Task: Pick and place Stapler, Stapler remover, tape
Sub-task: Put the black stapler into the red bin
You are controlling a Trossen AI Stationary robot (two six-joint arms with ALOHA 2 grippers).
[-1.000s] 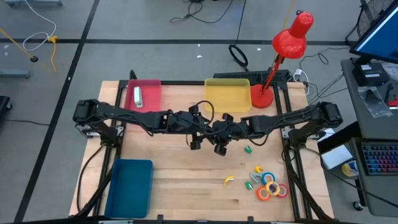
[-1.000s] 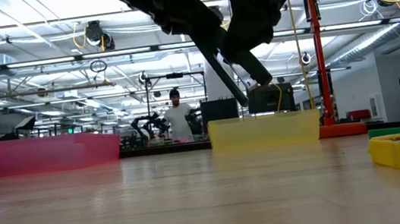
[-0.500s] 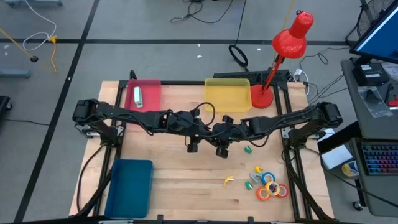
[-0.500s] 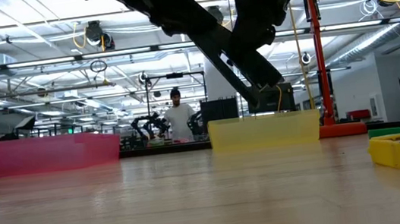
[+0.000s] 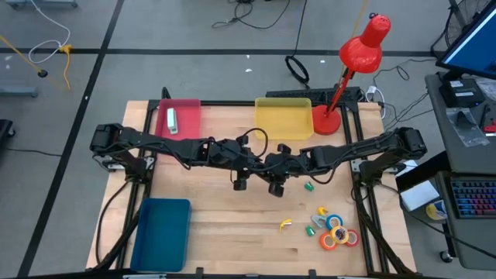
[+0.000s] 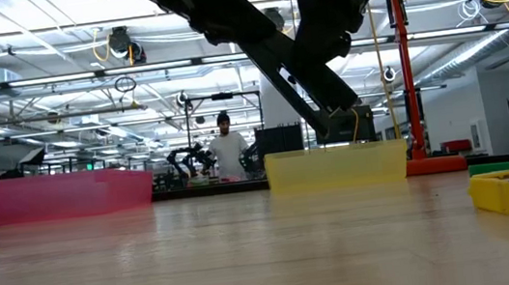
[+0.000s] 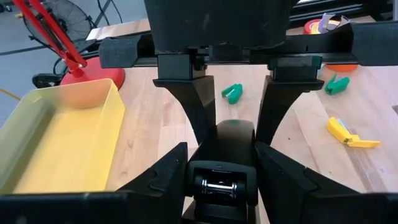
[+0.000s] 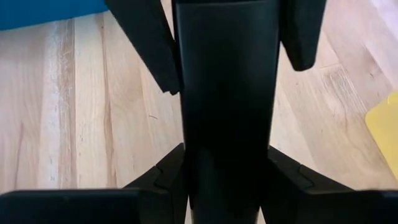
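Observation:
A long black stapler point(image 6: 298, 81) hangs in the air over the table's middle, slanting down toward the right. My left gripper point(image 7: 222, 155) and my right gripper point(image 8: 227, 163) face each other there point(image 5: 262, 164), the right shut on it, the left still closing around it. The tape rolls point(image 5: 339, 232), in blue, orange, red and yellow, lie flat in a cluster near the right near corner. A yellow stapler remover point(image 5: 285, 225) lies on the wood left of them, with small green ones point(image 5: 308, 186) nearby. My left gripper is closing around one end of the stapler point(image 7: 222, 177) with its two fingers, which lie along it; the stapler is lifted clear. My right gripper pinches the stapler's other end point(image 8: 227, 143) between its two fingers, coming from the table's right side, also along its length.
A pink tray point(image 5: 186, 108) holding a white object stands at the far left, a yellow tray point(image 5: 284, 118) at the far middle, a blue tray point(image 5: 161, 232) at the near left. A red lamp point(image 5: 325, 120) stands beside the yellow tray. Bare wood lies below the grippers.
In the low view the stapler's lower end has shifted a little down and toward the right, then held still. My right gripper stays shut on it; my left gripper has closed further but is not yet shut.

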